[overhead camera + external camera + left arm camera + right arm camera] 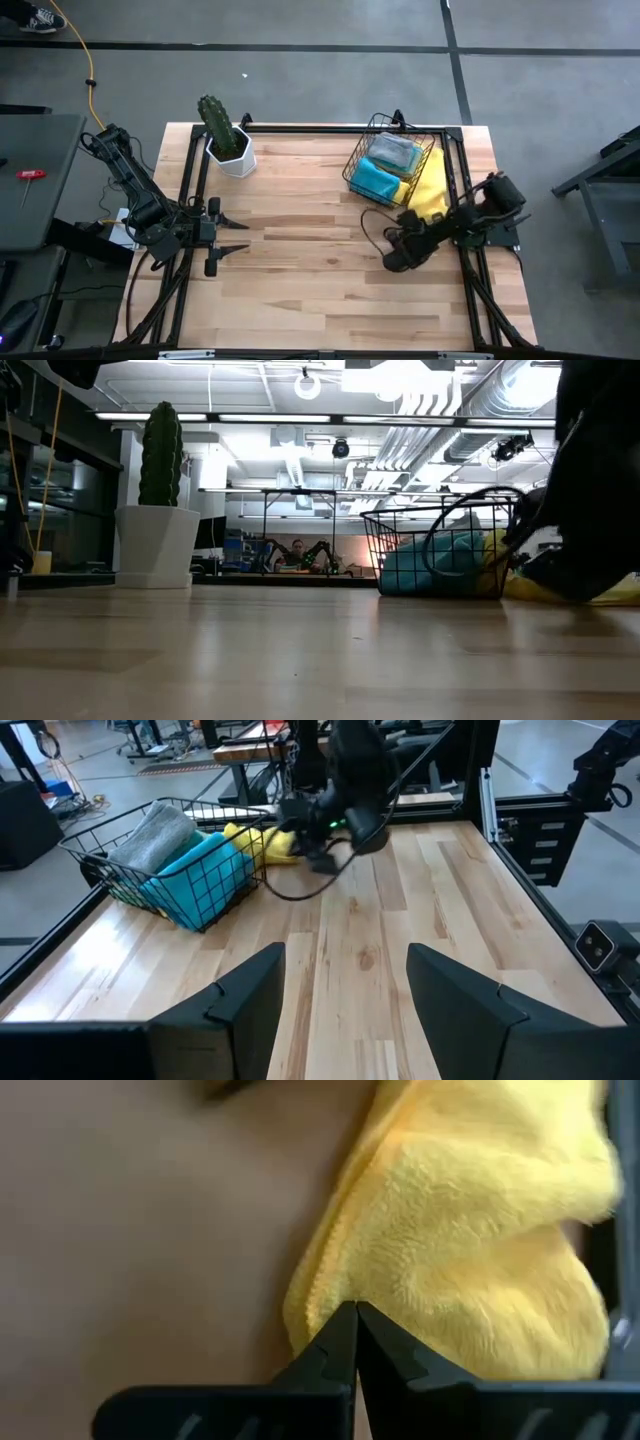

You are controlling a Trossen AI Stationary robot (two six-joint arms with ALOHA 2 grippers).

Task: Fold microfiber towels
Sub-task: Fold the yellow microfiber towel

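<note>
From above we see a pale wooden slatted table point(320, 270) framed in black rails. The left gripper point(232, 237) waits at the table's left edge, its two fingers spread apart and holding nothing. A black wire basket point(362, 165) stands near the far right corner, holding a grey towel point(393, 149) on top of a teal towel point(374, 180). A yellow microfiber towel point(430, 185) lies beside the basket's right side on the table. The right gripper point(412, 216) sits at the lower end of that yellow cloth. A green cactus in a white faceted pot point(226, 140) stands at the far left.

From table height, we see the cactus pot point(157, 545) on the left, the basket point(440, 550) on the right with teal cloth point(430, 565) inside, and yellow cloth point(620, 592) lying on the wood beside a dark arm.

From the left wrist, we see its own fingers point(245, 1005) well apart over bare wood, and farther off the basket point(175, 885), the grey point(155, 835), teal point(200, 865) and yellow point(270, 840) towels.

From the right wrist, we see the fingertips point(340, 1335) pressed together, pinching the edge of the yellow towel point(470, 1250).
</note>
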